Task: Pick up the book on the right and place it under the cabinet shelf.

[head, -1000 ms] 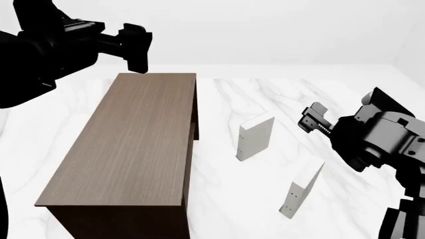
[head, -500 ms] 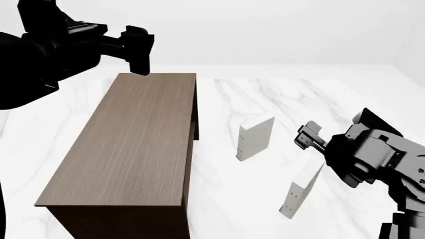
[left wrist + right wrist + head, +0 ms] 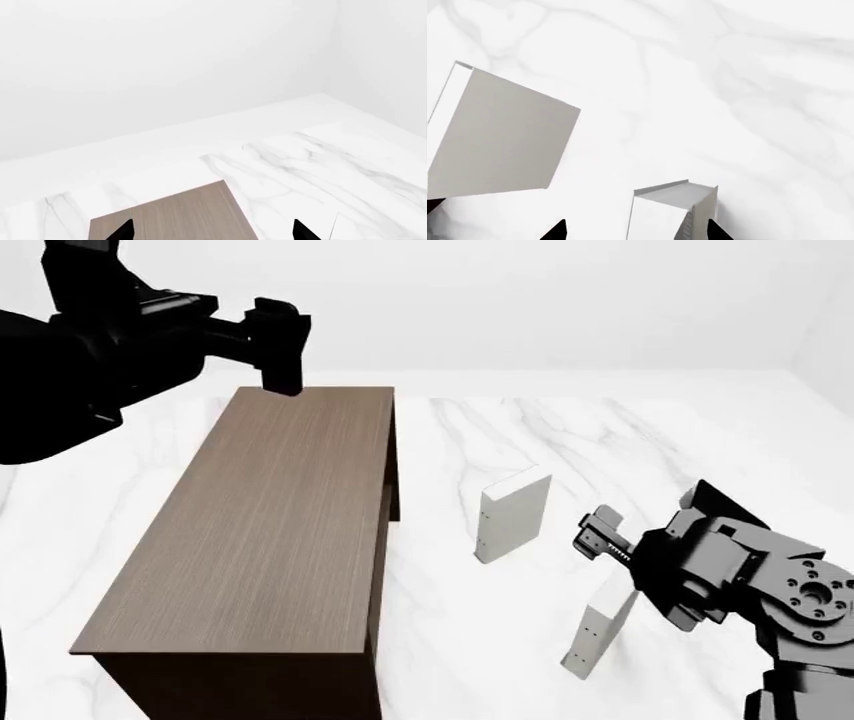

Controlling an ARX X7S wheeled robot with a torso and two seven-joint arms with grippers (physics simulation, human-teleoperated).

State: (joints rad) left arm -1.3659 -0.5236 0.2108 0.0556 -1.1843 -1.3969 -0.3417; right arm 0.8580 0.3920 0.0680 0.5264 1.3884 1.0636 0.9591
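Nearest you on the marble floor (image 3: 641,430), the book (image 3: 603,625) stands upright on its edge, narrow dotted spine facing you, well to the right of the cabinet shelf (image 3: 260,530). Your right gripper (image 3: 598,533) sits just above the book's far top end; in the right wrist view the two black fingertips (image 3: 554,230) straddle the book's top edge (image 3: 674,207) with clear gaps on either side, so the jaws are spread and nothing is gripped. A little farther out and to the left stands the thicker white book (image 3: 511,516), also upright, between the thin one and the cabinet; the wrist view shows its broad grey face (image 3: 500,140) apart from the thin book. Farther still, your left gripper (image 3: 280,345) hovers above the far end of the cabinet's flat top, touching nothing. Its wrist view catches both finger tips (image 3: 303,231) set wide apart over the brown wood (image 3: 180,217), released and empty.
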